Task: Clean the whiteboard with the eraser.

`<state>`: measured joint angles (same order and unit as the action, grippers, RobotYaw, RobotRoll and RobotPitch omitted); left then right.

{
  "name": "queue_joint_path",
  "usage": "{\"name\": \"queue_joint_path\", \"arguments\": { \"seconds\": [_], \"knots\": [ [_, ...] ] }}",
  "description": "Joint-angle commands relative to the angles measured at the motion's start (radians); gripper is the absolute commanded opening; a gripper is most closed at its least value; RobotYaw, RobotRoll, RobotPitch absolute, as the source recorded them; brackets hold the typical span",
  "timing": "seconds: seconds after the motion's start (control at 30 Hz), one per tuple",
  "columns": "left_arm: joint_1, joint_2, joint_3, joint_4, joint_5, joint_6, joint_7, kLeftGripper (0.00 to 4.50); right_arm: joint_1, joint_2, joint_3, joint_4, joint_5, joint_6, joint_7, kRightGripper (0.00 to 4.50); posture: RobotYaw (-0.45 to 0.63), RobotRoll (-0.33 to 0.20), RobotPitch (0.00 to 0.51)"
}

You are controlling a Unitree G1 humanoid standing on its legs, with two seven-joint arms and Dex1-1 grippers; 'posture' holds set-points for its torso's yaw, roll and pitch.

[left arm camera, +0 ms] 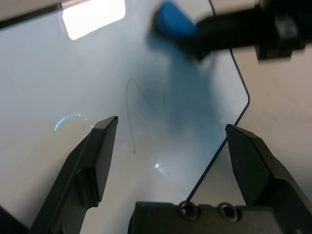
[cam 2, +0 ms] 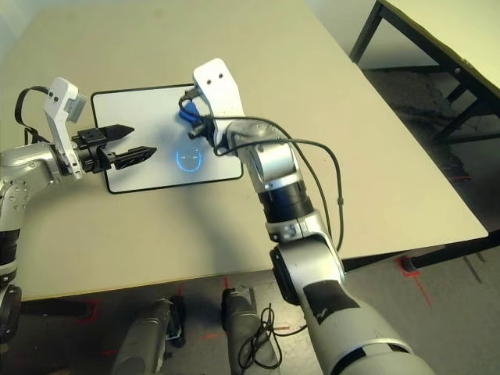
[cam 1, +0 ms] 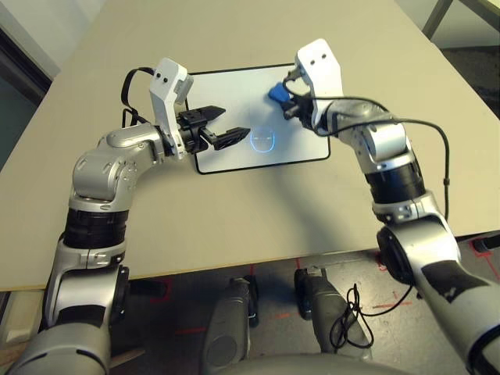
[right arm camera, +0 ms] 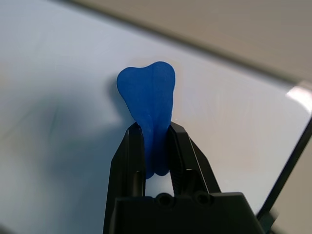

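The right hand (right arm camera: 156,129) grips the blue eraser (right arm camera: 148,92) over the whiteboard (cam 1: 226,82), near the surface's (cam 1: 195,226) far edge; it should press flat on the green line (left arm camera: 128,105). The left hand (left arm camera: 171,122) is wide open, empty.

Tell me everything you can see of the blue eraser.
The eraser is a small, solid bright blue block with a smooth, matt-looking surface. It is waisted like a bone, with two rounded lobes at its end. The right gripper grips it around the narrow middle, one black finger on each side. It is at the whiteboard; whether it touches the surface, I cannot tell.
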<state>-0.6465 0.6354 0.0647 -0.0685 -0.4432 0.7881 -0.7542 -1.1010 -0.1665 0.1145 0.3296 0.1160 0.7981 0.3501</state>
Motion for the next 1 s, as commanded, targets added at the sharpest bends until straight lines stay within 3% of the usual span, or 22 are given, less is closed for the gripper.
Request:
{"name": "queue_joint_path", "arguments": {
  "seconds": [0.03,0.33,0.53,1.0],
  "knots": [
    [0.021,0.009,0.008,-0.022,-0.003,0.011,0.01,4.5,0.02,0.02,0.013,0.033,-0.009,-0.01,0.004,0.6,0.03,0.0,0.241],
    [0.038,0.014,0.021,-0.044,-0.014,0.022,0.025,4.5,0.185,0.038,0.148,-0.148,-0.005,0.124,0.077,0.6,0.04,0.0,0.243],
    [0.041,0.012,0.024,-0.052,-0.018,0.03,0.031,4.5,0.228,0.045,0.193,-0.24,0.0,0.191,0.099,0.6,0.04,0.0,0.246],
    [0.049,0.015,0.021,-0.057,-0.029,0.03,0.036,4.5,0.012,0.069,0.037,-0.046,-0.003,0.049,0.026,0.6,0.04,0.0,0.245]
  ]
}}
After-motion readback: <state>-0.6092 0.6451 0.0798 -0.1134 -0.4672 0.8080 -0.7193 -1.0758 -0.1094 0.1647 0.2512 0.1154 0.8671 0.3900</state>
